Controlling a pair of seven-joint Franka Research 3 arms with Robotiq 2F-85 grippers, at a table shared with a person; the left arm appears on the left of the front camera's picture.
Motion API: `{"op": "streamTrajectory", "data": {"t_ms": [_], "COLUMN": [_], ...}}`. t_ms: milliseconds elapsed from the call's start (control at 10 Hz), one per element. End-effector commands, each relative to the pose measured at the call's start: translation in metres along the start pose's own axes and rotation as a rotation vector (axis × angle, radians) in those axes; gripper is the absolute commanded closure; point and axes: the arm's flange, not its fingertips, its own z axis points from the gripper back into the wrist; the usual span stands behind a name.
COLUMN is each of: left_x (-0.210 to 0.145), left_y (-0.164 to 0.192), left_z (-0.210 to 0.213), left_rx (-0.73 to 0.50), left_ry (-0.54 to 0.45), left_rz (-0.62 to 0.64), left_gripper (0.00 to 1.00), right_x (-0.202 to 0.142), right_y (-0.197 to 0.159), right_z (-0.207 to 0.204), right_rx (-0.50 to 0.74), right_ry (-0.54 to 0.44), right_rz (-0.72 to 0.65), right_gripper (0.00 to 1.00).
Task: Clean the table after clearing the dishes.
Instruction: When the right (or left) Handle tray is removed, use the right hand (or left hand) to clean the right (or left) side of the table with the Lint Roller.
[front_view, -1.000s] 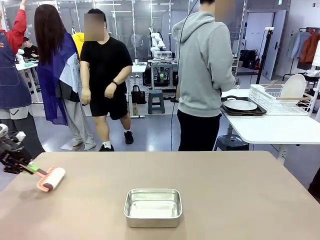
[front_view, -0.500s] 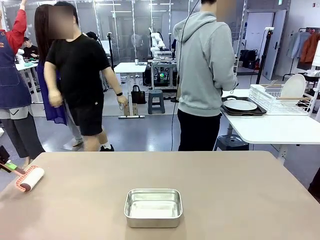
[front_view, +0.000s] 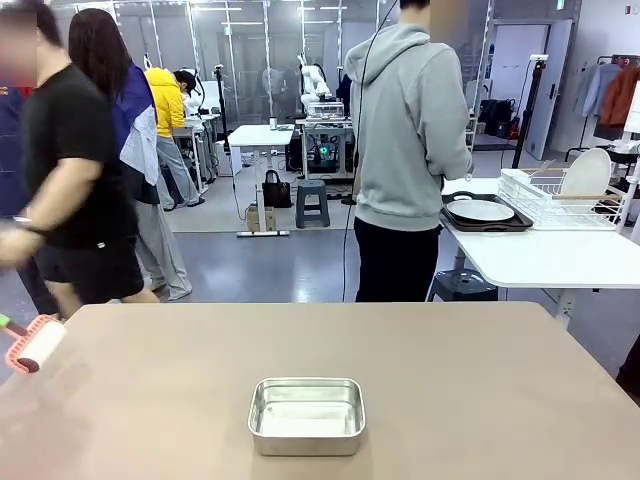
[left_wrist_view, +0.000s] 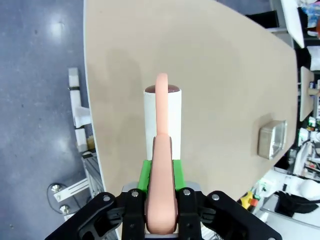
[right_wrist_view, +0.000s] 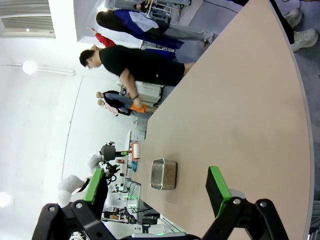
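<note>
Now | left end effector (left_wrist_view: 161, 197) clamps lint roller (left_wrist_view: 162, 117) | table (left_wrist_view: 215, 75) edge

Brown-taupe table (front_view: 450, 380), steel pan (front_view: 306, 414) near front, roller (front_view: 38, 345) held in the air above its left part

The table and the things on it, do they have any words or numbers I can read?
No readable text: the table, the steel pan and the lint roller in the left gripper carry no words or numbers.
</note>
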Motion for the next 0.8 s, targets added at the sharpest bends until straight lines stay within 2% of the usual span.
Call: {"op": "streamTrajectory", "data": {"t_ms": [0,200,300,700], "left_x": [-0.037,-0.056,-0.025,-0.025], "left_y": [-0.04,-0.067,-0.038,-0.038], "left_z": [0.037,0.049,0.049,0.049], "left_rx": [0.032,0.045,0.018,0.018], "left_ry": [-0.094,-0.127,-0.088,-0.088], "left_rz": [-0.047,-0.075,-0.033,-0.033], "left_gripper": [0.8,0.8,0.8,0.8], "right_x": [0.0,0.0,0.0,0.0], "right_y": [0.003,0.003,0.003,0.003], "right_z": [-0.001,-0.001,-0.001,-0.001], "right_rx": [0.007,0.007,0.007,0.007], "right_ry": [-0.006,-0.006,-0.006,-0.006], "right_rz": [0.006,0.006,0.006,0.006], "right_gripper": [0.0,0.0,0.0,0.0]}}
